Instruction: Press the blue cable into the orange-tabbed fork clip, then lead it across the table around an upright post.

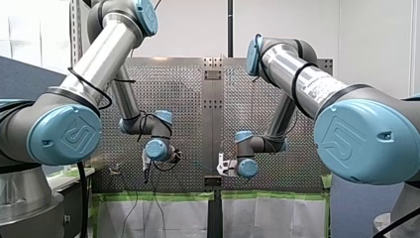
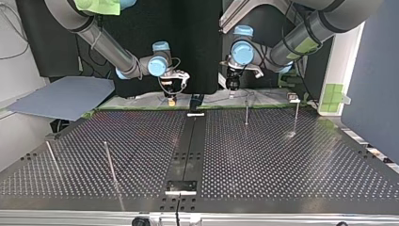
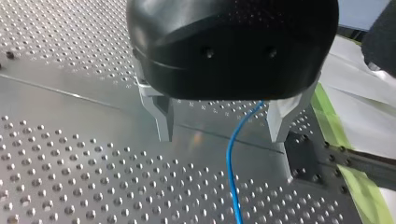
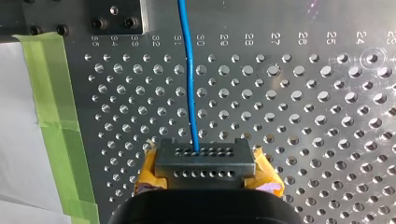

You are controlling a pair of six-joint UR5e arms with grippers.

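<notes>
The blue cable (image 4: 189,70) runs straight ahead of my right gripper (image 4: 205,168) over the perforated plate. Its near end goes into a black perforated block held between the yellow pads (image 4: 148,163), so this gripper is shut on the cable. In the left wrist view the cable (image 3: 231,158) comes out from under the black body and passes between the metal fingers (image 3: 159,119) of my left gripper (image 3: 219,135), touching neither; this gripper is open. Both grippers (image 2: 171,92) (image 2: 234,84) hang low at the table's far edge in the top view. No orange-tabbed clip shows clearly.
Thin upright posts stand at the top view's right (image 2: 246,113) (image 2: 296,117) and left (image 2: 109,162) (image 2: 51,157). A small fixture (image 2: 294,98) sits by the far right edge. Green tape (image 4: 56,107) lines the table's border. A black plate (image 2: 181,186) lies on the centre strip.
</notes>
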